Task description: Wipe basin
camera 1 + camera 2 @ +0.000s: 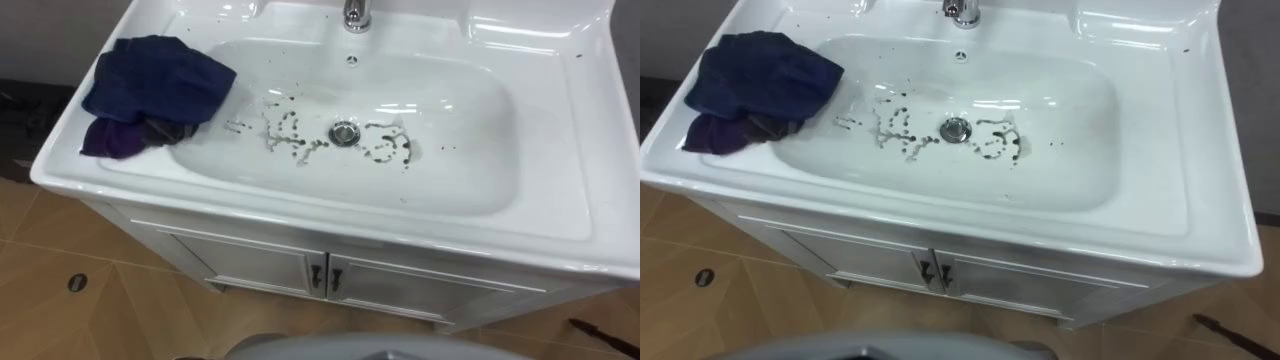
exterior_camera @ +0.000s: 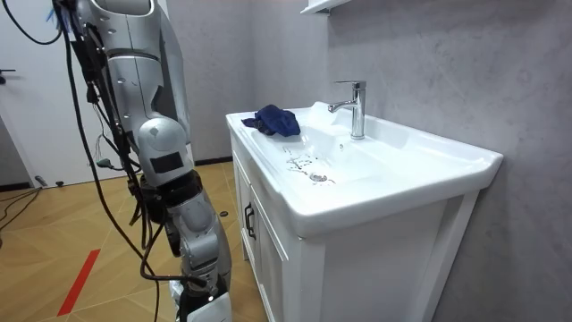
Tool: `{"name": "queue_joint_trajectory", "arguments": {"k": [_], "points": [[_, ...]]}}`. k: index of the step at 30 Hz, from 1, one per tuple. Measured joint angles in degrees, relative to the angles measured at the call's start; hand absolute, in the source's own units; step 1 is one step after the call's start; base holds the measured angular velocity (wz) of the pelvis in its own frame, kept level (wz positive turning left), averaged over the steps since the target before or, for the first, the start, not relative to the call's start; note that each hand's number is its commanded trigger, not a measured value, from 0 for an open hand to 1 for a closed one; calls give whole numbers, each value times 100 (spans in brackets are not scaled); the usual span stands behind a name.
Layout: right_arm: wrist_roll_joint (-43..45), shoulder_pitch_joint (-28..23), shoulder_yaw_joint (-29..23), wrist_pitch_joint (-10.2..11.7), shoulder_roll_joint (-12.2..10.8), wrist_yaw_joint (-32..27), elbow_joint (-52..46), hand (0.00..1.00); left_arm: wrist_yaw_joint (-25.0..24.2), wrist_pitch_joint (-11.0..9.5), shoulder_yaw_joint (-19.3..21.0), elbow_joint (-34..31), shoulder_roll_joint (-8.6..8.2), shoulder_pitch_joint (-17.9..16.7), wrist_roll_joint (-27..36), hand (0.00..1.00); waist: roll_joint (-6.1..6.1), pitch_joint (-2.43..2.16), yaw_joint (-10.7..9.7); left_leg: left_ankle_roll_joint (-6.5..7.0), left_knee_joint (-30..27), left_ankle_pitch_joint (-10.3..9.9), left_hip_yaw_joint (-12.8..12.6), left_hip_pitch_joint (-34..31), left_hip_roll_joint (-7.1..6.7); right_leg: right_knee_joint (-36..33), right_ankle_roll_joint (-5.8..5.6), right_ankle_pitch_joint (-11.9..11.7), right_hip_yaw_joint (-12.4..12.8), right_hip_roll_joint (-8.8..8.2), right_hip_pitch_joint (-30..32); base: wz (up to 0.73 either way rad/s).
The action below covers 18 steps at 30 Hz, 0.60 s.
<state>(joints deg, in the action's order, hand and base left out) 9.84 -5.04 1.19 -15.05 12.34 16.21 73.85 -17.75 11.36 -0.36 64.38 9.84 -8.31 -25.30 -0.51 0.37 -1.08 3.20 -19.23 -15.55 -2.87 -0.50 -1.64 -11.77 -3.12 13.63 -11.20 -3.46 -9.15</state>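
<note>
Lying on basin [image 1: 560,215] left rim, blue cloth [image 1: 155,90]; bowl [image 1: 455,110] open; right robot hand [image 2: 204,295]: cannot tell grip

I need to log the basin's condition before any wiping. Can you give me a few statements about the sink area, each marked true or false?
1. The dark blue cloth lies bunched at the left corner of the basin. True.
2. The bowl is spotless. False: dark specks are scattered on both sides of the drain.
3. The cabinet doors under the basin stand open. False: both are shut.
4. The faucet stands at the back of the basin, in line with the drain. True.
5. The cloth covers the drain. False: it lies apart from it, off to the left, and the drain is bare.
</note>
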Motion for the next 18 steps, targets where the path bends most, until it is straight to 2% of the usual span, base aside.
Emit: {"name": "queue_joint_trajectory", "arguments": {"k": [8, 15, 18], "points": [[-30, 1, -1, 3, -1, 0, 3, 0, -28, -16, 3, 8, 1, -4, 97, 0, -13, 3, 0, 0, 5, 0, 2, 10, 1, 0, 0, 0, 8, 0, -14, 0], [-27, 1, -10, 5, -8, -6, -34, 0, 137, -24, 12, 31, 0, -17, 126, 0, -29, 6, 8, 0, 23, 0, -9, 10, 4, 0, 0, 0, 15, -2, -8, 0], [-26, 2, -19, 6, -8, 8, -34, 0, 222, -20, 25, 31, 0, -26, 340, 0, -31, 7, 7, 0, 22, 0, -9, 10, 4, 5, 0, 0, 7, -4, -1, 0]]}}
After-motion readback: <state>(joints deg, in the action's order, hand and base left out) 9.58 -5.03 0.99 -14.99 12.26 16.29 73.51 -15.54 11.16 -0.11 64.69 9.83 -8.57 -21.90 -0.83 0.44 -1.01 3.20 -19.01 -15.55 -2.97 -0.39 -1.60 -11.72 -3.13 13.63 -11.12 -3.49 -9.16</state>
